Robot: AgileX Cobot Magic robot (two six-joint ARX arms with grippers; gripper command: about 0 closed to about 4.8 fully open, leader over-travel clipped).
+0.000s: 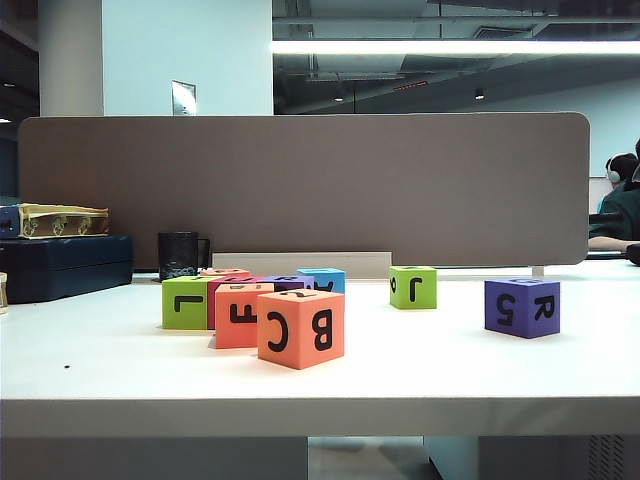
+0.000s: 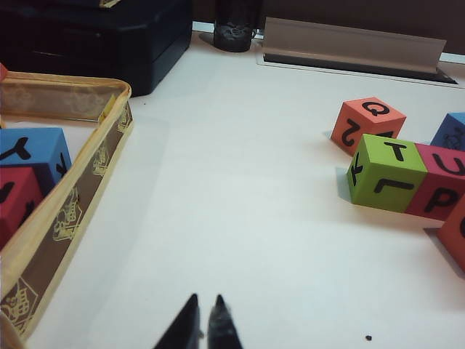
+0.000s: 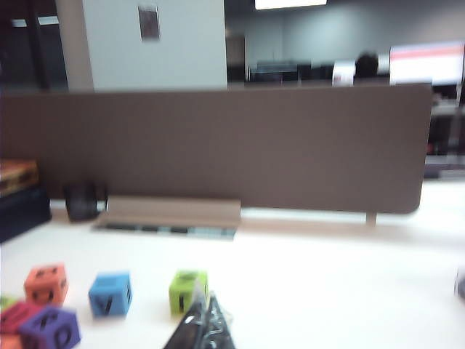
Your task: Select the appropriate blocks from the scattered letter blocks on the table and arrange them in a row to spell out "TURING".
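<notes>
**A:** Trouble is brewing in that cluster imo. The lime green block [image 1: 186, 302] is sitting tight against the magenta block [image 2: 445, 182], with the orange F cube [image 1: 240, 316] and the orange C/B cube [image 1: 301, 328] crowding in front of them toward the table's [image 1: 120, 370] front edge. Any finger going in there is probably going to be shoving a neighbour.

**B:** Yeah, and the grippers aren't helping. The left gripper [image 2: 203, 309] is hanging over bare table with its jaws pinched together, nothing in them. The right gripper [image 3: 204, 309] is looking narrow and empty too, though its wrist view is blurry. Both are needing to spread before they drop on anything.

**A:** The purple block [image 1: 522, 307] is standing alone toward the right side, well apart from the rest, and the other lime green block [image 1: 413, 287] is sitting by itself nearer the back edge. Those are looking easy.

**B:** Blue block [image 1: 322, 279] is hiding behind the pile though. And faces are showing different letters, so I'm guessing a grab that rolls a cube is ending up with the wrong letter facing out
</notes>
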